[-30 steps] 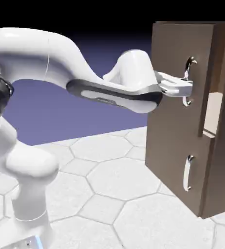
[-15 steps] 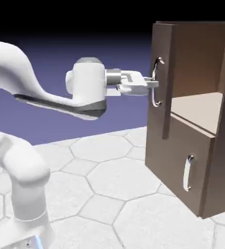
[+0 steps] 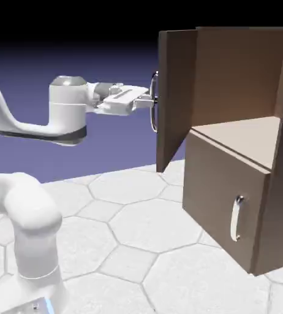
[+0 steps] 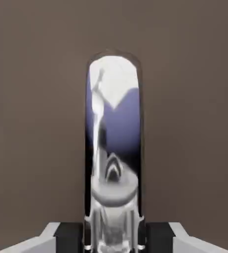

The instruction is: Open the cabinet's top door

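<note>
The dark-brown cabinet [image 3: 279,153] stands at the exterior view's right. Its top door [image 3: 176,92] is swung far out toward the left, showing the tan inner shelf [image 3: 248,138]. My gripper [image 3: 151,102] reaches in level from the left and is shut on the door's curved silver handle [image 3: 154,101]. In the hand view the shiny handle [image 4: 114,148] runs up the middle against the brown door panel [image 4: 37,123], with my gripper [image 4: 114,242] clamped on it at the bottom edge.
The lower door [image 3: 223,202] is shut, with its small silver handle [image 3: 235,219]. The white arm [image 3: 27,122] stretches from the lower left over a white hexagon-tiled floor [image 3: 138,233].
The top door has swung from barely ajar to wide open. My gripper has moved left along with the handle, and the arm has drawn back to the left.
</note>
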